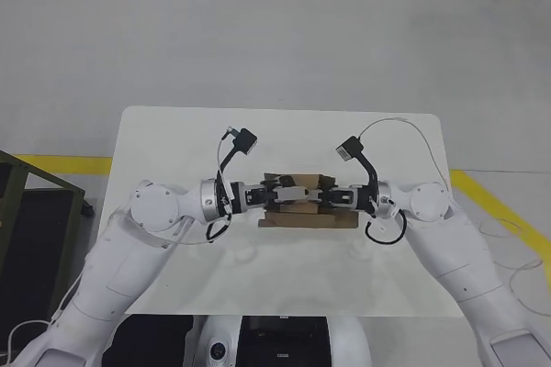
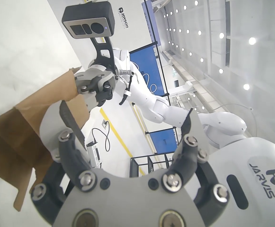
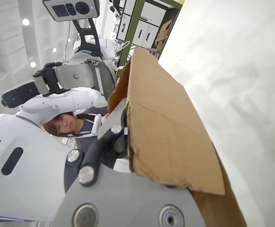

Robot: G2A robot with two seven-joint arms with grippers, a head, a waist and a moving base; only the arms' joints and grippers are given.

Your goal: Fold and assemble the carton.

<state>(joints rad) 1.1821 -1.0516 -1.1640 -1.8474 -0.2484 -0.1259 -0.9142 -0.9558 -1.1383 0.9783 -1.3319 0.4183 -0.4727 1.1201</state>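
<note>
Carton [image 1: 303,220]: brown, flaps raised, at the middle of the desk [image 1: 257,275], well in from every edge.
Left gripper [image 2: 128,114]: over the carton, jaws wide apart, holding nothing.
Right gripper [image 1: 323,195]: against a raised flap; shut, apparently pinching it.
Step, judged: hold the carton by a flap with the right gripper, draw the open left one away.
Count: one carton, two grippers.

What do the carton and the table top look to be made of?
The carton looks like brown corrugated cardboard, matte, judging by its ragged edge and scored crease. The table has a smooth white top with faint marbling, perhaps laminate; the look leaves it open.
</note>
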